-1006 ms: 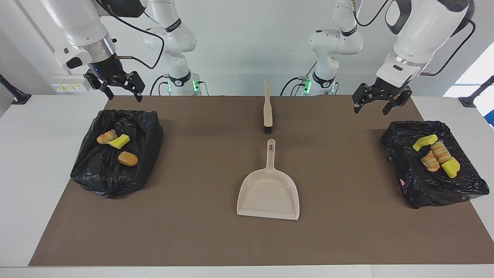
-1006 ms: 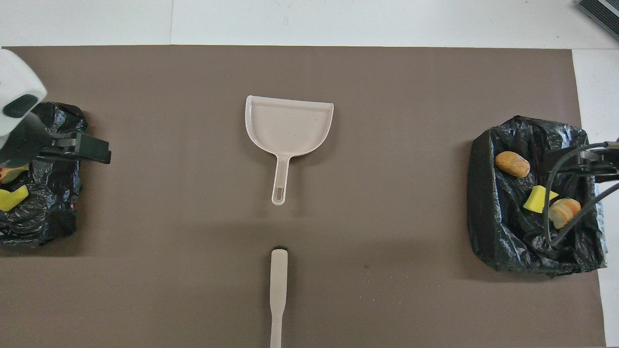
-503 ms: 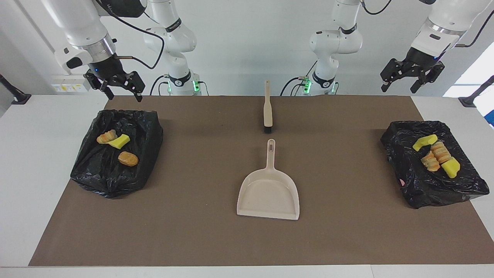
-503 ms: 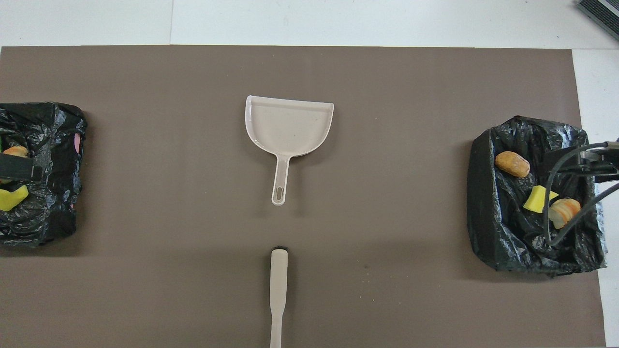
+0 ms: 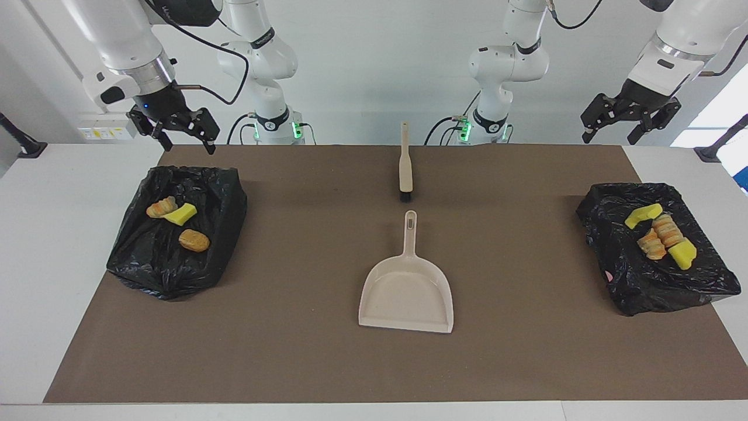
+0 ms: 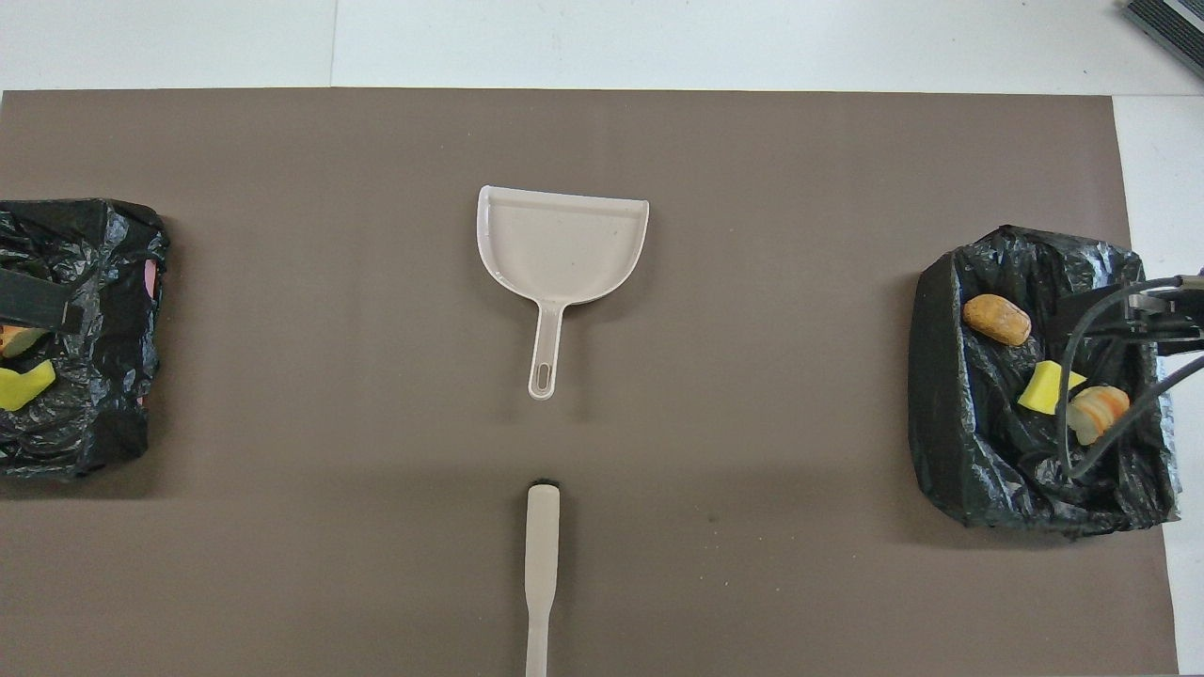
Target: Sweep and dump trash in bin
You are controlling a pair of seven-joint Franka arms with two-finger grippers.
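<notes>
A brown mat (image 5: 327, 362) was spread over the white table (image 5: 52, 245). The trash (image 5: 178, 225) was split between two black bags, below both raised, spread, empty hands: left (image 5: 630, 120), right (image 5: 174, 130).

A beige plastic dustpan (image 6: 562, 246) lies mid-mat with its handle toward the robots, a beige black-bristled brush (image 6: 542, 574) nearer them, and black bag-lined bins at both ends (image 6: 950, 376) (image 6: 113, 376) holding yellow sponge chunks (image 6: 1042, 390) and orange-tan toy bread pieces (image 6: 997, 320).
</notes>
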